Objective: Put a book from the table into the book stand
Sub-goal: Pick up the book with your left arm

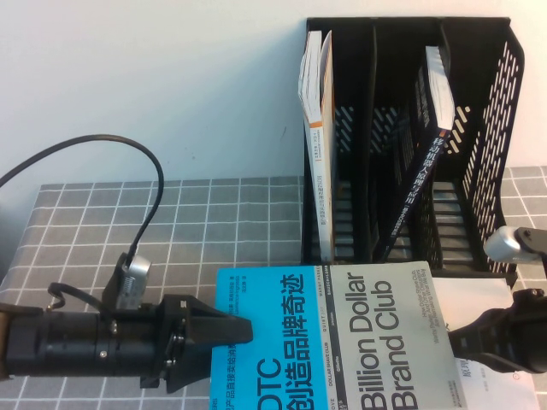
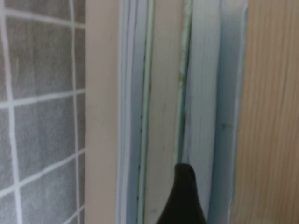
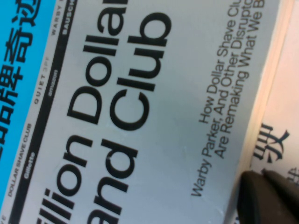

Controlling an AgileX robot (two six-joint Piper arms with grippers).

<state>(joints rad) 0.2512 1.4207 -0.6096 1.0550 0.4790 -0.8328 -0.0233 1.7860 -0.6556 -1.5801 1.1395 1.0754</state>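
Observation:
The book, half cyan and half pale grey, lies flat at the table's near edge, in front of the black book stand. My left gripper is at the book's left edge, open, with its tips over the cyan cover. In the left wrist view one black finger stands before the book's page edges; the other finger is out of frame. My right gripper sits at the book's right edge. In the right wrist view the right gripper has its tips together, next to the grey cover.
A white book with Chinese print lies under the task book. In the stand, a white-and-orange book stands in the left compartment and a dark book leans in the middle one. A black cable arcs over the table's left.

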